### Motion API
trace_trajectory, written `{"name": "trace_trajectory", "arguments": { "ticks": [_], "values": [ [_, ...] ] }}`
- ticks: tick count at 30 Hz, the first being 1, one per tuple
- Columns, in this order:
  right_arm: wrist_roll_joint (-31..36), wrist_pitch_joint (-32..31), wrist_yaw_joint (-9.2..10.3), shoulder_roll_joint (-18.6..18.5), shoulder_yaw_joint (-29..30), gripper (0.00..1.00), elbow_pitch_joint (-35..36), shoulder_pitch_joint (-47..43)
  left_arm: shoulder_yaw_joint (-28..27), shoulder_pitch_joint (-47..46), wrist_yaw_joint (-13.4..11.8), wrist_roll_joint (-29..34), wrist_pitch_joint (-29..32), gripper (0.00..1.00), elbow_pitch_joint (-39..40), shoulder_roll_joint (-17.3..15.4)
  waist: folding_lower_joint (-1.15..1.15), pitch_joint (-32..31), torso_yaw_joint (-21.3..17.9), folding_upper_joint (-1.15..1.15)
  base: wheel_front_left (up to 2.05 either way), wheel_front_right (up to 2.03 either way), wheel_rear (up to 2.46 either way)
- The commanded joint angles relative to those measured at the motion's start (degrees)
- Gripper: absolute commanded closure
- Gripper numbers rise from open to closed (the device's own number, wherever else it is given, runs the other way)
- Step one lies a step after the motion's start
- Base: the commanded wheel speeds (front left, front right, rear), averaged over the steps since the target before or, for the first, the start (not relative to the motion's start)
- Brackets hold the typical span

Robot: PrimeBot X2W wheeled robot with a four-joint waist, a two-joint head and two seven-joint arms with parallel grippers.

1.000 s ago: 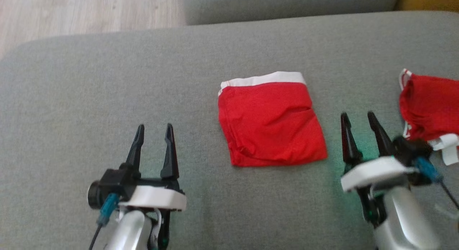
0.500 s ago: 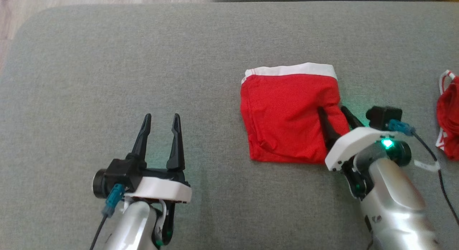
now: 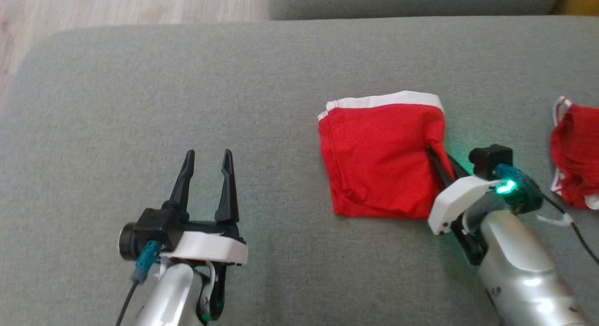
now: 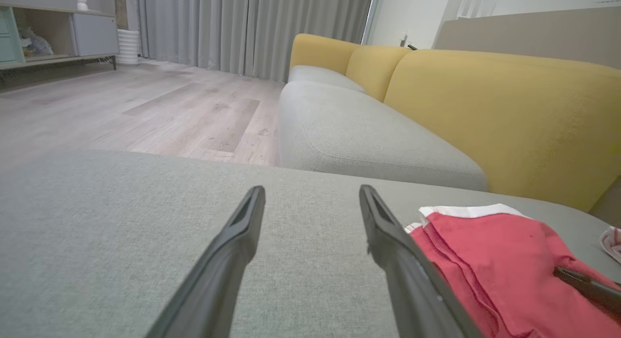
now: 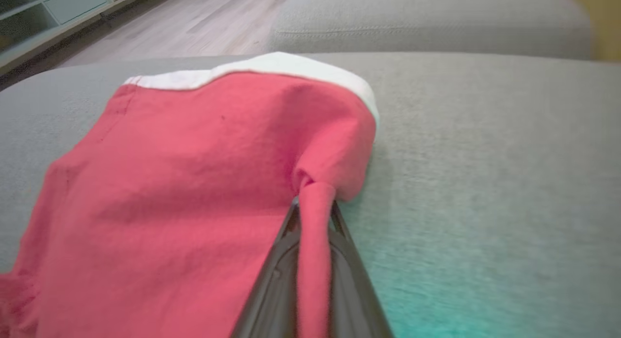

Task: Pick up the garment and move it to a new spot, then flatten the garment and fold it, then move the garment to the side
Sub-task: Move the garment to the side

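Note:
A folded red garment (image 3: 379, 160) with a white waistband lies on the grey sofa seat (image 3: 187, 92), right of centre. My right gripper (image 3: 440, 155) is shut on the garment's right edge. In the right wrist view a pinched ridge of the red garment (image 5: 194, 183) runs between the closed fingers (image 5: 284, 260). My left gripper (image 3: 206, 171) stands open over bare cushion to the left, nothing between its fingers (image 4: 228, 260). In the left wrist view the garment (image 4: 490, 250) lies to the right of them.
A second red garment (image 3: 575, 157) with white trim lies crumpled at the right edge of the seat. Wooden floor (image 3: 117, 8) shows beyond the cushion's far left corner. Another grey seat (image 4: 359, 139) and yellow backrests (image 4: 504, 115) lie beyond.
My right gripper moved in from beside the garment onto its right edge and shut on the fabric, pulling it up into a small ridge. The left gripper stayed open in place. The camera shifted.

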State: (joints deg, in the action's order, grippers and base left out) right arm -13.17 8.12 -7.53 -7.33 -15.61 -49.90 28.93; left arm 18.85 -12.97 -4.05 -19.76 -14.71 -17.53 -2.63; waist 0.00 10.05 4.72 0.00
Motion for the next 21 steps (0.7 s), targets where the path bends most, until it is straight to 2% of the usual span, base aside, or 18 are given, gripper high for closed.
{"name": "trace_trajectory", "arguments": {
  "ticks": [1,6,10,16,21],
  "values": [
    [0.8,1.0,0.04,-0.7,-0.9,1.0,1.4,1.9,-1.8,-0.8,-0.1,0.0,-0.3,0.0,1.6,-0.2,0.0,-1.0,-0.9,0.0,0.0,0.0,0.0],
    [3.3,1.3,0.04,-4.4,-1.8,1.0,3.3,1.3,-1.7,-0.3,0.0,0.0,-0.3,0.0,1.7,-0.2,0.0,-3.0,-2.9,0.0,0.0,0.0,0.0],
    [4.4,-1.0,0.04,-9.2,-3.7,1.0,6.7,0.4,-2.0,0.2,-0.1,0.0,-0.3,0.0,1.9,-0.2,0.0,-4.2,-4.7,0.0,0.0,0.0,0.0],
    [3.1,-6.9,0.04,-19.1,-5.4,1.0,14.5,-0.1,-2.3,0.7,-0.1,0.0,-0.3,0.0,2.1,-0.2,0.0,-3.9,-7.2,0.0,0.0,0.0,0.0],
    [1.1,-11.8,0.04,-27.7,-3.6,1.0,19.3,-0.4,-2.3,-0.1,0.0,-0.5,-0.3,0.0,2.3,-0.2,0.0,-1.5,-8.4,0.0,0.0,0.0,0.0]
  ]
}}
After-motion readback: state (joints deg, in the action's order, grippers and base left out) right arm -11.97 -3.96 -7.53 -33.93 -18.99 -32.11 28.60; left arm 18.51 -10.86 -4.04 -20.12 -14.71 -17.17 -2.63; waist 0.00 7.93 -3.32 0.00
